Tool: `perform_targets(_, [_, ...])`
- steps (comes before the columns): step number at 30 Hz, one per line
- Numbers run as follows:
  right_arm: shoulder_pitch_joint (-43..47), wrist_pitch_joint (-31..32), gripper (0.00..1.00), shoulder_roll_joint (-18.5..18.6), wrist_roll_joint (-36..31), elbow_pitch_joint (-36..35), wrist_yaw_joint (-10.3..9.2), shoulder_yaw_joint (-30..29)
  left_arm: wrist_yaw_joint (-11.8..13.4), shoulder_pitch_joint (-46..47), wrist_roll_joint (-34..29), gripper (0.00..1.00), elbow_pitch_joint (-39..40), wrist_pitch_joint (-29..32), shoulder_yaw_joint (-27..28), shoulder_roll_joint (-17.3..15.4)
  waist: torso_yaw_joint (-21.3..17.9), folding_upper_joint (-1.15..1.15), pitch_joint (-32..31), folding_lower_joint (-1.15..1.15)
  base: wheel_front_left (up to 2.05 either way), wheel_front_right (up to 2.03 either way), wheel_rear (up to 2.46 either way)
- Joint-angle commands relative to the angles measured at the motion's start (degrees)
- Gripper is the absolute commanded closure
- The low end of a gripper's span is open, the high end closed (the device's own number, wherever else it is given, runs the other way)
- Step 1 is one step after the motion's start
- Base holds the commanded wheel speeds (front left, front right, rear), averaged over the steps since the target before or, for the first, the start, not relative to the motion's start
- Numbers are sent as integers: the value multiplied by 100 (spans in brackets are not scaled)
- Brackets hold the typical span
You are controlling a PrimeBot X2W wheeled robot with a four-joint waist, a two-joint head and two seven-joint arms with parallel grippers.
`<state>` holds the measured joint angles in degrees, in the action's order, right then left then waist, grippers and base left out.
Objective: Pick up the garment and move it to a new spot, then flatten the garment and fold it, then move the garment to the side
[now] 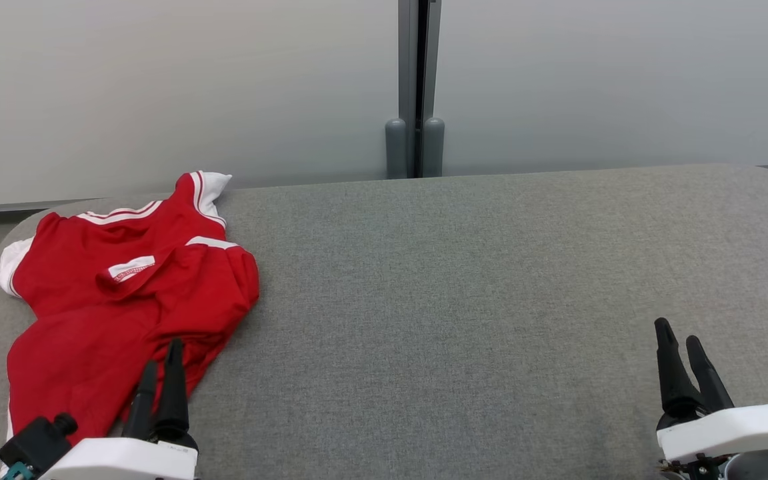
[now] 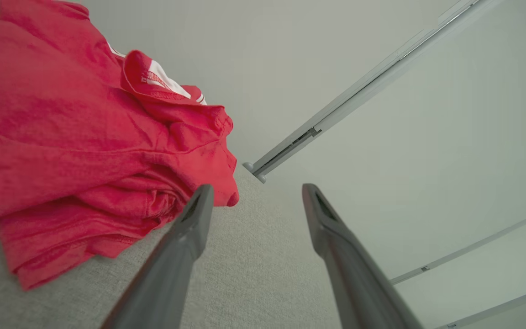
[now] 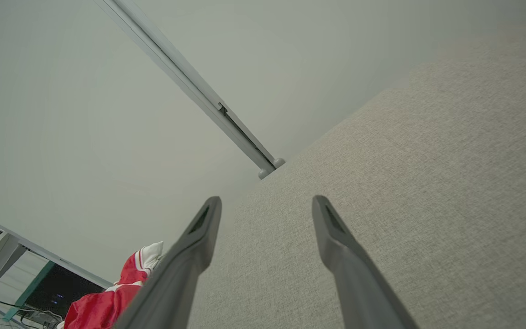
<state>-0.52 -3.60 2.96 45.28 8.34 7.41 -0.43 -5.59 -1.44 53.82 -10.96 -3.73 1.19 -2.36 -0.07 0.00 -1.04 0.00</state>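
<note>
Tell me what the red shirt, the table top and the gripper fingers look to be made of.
The shirt: soft knit cloth, probably cotton or a blend, matte; it creases and bunches, with white trim bands. The table top: covered in grey woven fabric, going by its fine speckled weave. The fingers: dark, smooth, matte, likely moulded plastic or rubber; cannot tell which.

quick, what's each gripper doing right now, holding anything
Left gripper: open, holding nothing, close to the red shirt.
Right gripper: open, holding nothing.
</note>
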Motion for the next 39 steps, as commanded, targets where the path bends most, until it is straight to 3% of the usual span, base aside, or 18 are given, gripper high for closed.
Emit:
perform_targets(1, [-17, -77, 0, 67, -243, -104, 9, 19, 32, 13, -263, 0, 97, -60, 29, -43, 2, 0, -4, 0, 0, 0, 0])
perform_targets(16, [64, -341, 0, 51, -1558, -117, 10, 134, 164, -211, -1762, 0, 227, -325, 9, -58, 10, 0, -46, 0, 0, 0, 0])
perform_targets(39, [255, -679, 0, 28, -3062, -142, 12, 201, 212, -398, -3197, 0, 294, -656, -13, -131, 5, 0, -93, 0, 0, 0, 0])
